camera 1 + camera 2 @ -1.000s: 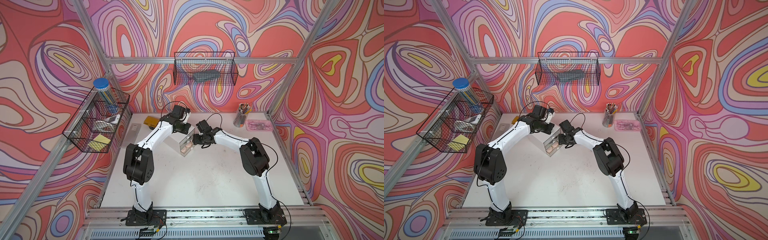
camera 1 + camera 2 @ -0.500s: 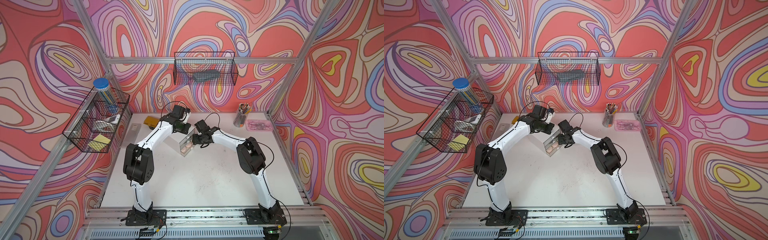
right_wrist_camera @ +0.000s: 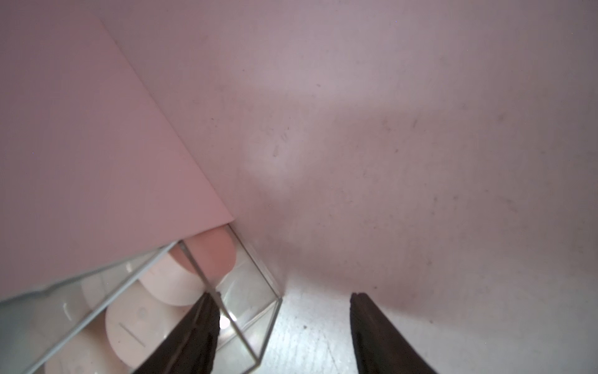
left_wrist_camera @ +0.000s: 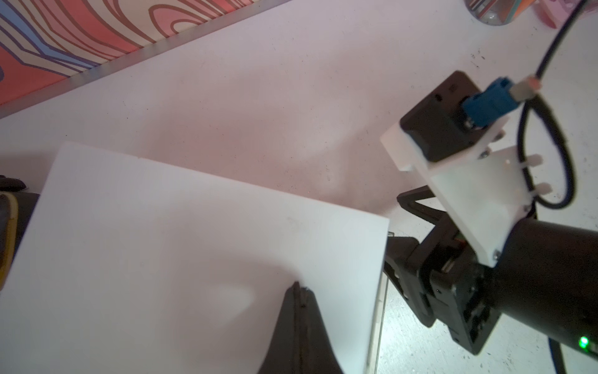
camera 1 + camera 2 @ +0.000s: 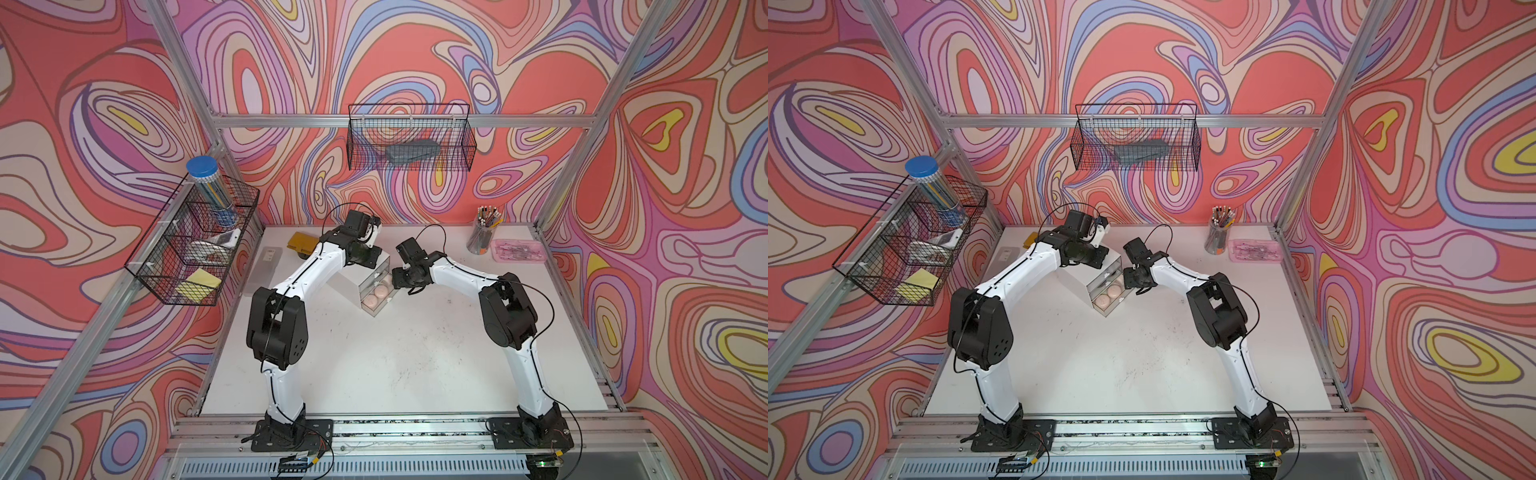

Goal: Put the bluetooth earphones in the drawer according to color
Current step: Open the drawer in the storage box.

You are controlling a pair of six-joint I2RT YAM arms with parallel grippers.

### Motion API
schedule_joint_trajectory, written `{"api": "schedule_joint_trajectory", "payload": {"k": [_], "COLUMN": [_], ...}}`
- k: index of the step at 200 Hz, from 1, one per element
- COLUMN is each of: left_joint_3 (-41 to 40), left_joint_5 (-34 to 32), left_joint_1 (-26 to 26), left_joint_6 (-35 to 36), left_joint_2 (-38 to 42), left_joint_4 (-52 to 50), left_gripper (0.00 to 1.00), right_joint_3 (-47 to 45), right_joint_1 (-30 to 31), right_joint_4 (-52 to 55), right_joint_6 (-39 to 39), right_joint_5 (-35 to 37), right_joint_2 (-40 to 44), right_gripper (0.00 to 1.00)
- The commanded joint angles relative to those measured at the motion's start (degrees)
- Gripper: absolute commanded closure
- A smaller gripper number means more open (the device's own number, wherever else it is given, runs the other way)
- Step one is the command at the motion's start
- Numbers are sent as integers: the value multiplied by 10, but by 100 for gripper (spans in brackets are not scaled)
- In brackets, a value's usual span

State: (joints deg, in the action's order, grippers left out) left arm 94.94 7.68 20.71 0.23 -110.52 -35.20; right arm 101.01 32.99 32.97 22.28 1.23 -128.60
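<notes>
The drawer is a small white cabinet at the back middle of the table. Its lowest clear drawer is pulled out. Pale pink bluetooth earphones lie inside it. My left gripper is shut, with its tips resting on the cabinet's white top. My right gripper is open at the pulled-out drawer's front corner. One of its fingers overlaps the drawer's clear wall and the other hangs over bare table. Nothing is held.
A pencil cup and a pink tray stand at the back right. A frosted flat box and a yellow-brown object lie at the back left. Wire baskets hang on the walls.
My right arm has edged slightly away from the cabinet. The left arm has not moved, and both grippers keep their states.
</notes>
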Motion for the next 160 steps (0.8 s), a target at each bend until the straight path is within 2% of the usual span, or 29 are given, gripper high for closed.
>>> {"api": "schedule_joint_trajectory", "payload": {"k": [1, 71, 125, 160], "left_joint_3": [-75, -72, -75, -75], "left_joint_5": [-6, -4, -7, -7], "left_joint_1": [8, 8, 8, 8], "left_joint_6": [3, 2, 3, 3], "left_joint_2": [-109, -109, -103, -105], "left_joint_4": [-205, -204, -204, -204], "left_gripper": [100, 100, 100, 100], "right_joint_3": [-22, 5, 71, 67], "right_joint_1": [-9, -9, -9, -9], "right_joint_4": [42, 9, 29, 21], "right_joint_6": [-17, -9, -8, -5], "right_joint_5": [13, -18, -47, -63], "right_joint_2": [12, 36, -28, -43], "right_gripper": [35, 35, 36, 36]}}
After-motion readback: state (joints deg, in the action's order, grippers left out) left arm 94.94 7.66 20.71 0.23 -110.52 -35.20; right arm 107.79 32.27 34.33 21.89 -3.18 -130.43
